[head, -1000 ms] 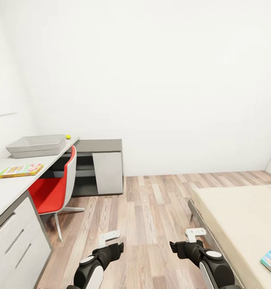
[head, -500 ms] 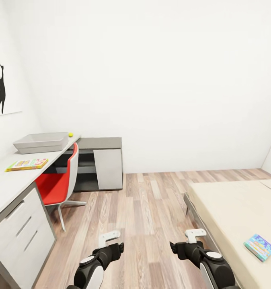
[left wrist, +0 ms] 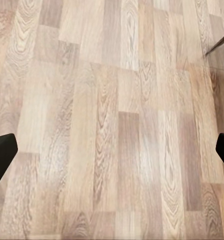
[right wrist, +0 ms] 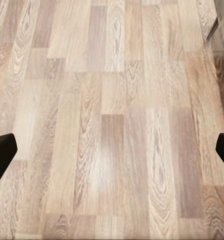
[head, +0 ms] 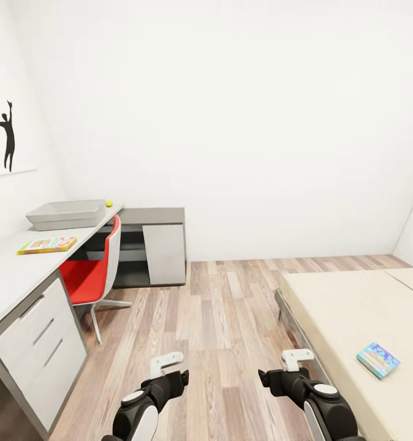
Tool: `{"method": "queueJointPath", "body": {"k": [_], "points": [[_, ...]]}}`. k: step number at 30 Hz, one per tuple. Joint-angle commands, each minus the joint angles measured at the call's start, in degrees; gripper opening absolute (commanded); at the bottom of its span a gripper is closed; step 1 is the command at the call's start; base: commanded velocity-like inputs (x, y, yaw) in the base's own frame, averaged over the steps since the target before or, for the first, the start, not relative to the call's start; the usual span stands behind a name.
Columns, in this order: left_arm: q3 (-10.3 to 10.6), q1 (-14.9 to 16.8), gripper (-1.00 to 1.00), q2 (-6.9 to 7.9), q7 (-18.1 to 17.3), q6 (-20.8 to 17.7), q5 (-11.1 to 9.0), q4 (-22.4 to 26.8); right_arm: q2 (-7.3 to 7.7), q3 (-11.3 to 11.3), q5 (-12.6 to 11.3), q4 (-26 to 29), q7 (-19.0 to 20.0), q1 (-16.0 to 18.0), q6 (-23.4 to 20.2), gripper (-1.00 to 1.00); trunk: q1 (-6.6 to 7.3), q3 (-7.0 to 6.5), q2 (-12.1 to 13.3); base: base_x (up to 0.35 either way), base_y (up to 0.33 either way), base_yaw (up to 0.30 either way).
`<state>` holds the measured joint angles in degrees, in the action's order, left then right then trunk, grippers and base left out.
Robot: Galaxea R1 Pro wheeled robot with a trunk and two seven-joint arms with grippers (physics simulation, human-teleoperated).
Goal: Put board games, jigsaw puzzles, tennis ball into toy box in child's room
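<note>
Both arms hang low over the brown wood-plank floor (head: pixel 225 318). The left gripper (left wrist: pixel 112 155) is spread wide and holds nothing, with a black fingertip (left wrist: pixel 2 157) at each side over the planks. The right gripper (right wrist: pixel 112 155) is wide too, and holds nothing.

Ahead and left of the left gripper stands the long desk with the pale grey top (head: pixel 10 275). On it lies a flat yellow-green game box (head: pixel 48 245); its print is too small to read. Farther along sits the shallow light grey toy bin (head: pixel 67 214), with the small yellow-green ball (head: pixel 108 203) just beside it. A red chair (head: pixel 93 275) is pushed under the desk.

To the right of the right gripper is the cream bed (head: pixel 359 318), with a light blue game box (head: pixel 378 360) on its cover.
</note>
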<state>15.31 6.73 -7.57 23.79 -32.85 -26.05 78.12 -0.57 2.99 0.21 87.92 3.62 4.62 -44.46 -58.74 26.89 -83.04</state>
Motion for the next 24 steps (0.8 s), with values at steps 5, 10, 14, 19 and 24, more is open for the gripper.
{"method": "queueJointPath", "body": {"k": [5, 10, 14, 19, 24], "points": [[0.07, 0.04, 1.00, 0.01, 0.56, -0.11, -0.63, 0.04, -0.13, 0.13, 0.05, 0.21, 0.18, 0.04, -0.40, 1.00, 0.01, 0.07, -0.04, -0.034, -0.011, 0.000], [0.07, 0.04, 1.00, 0.01, 0.56, -0.11, -0.61, 0.05, -0.28, 0.15, 0.05, 0.34, 0.17, 0.04, -0.47, 1.00, 0.01, 0.07, -0.04, -0.017, -0.005, 0.033], [0.07, 0.04, 1.00, 0.00, 0.56, -0.10, -0.59, 0.08, -0.33, 0.16, 0.05, 0.43, 0.16, 0.04, -0.53, 1.00, 0.01, 0.07, -0.04, -0.036, -0.029, 0.148], [0.07, 0.04, 1.00, 0.00, 0.56, -0.10, -0.59, 0.09, -0.30, 0.17, 0.05, 0.46, 0.16, 0.05, -0.53, 1.00, 0.01, 0.07, -0.04, -0.114, -0.102, 0.105], [0.07, 0.04, 1.00, 0.01, 0.56, -0.10, -0.63, 0.09, -0.31, 0.17, 0.05, 0.48, 0.16, 0.04, -0.54, 1.00, 0.01, 0.07, -0.04, -0.085, -0.077, 0.044]]}}
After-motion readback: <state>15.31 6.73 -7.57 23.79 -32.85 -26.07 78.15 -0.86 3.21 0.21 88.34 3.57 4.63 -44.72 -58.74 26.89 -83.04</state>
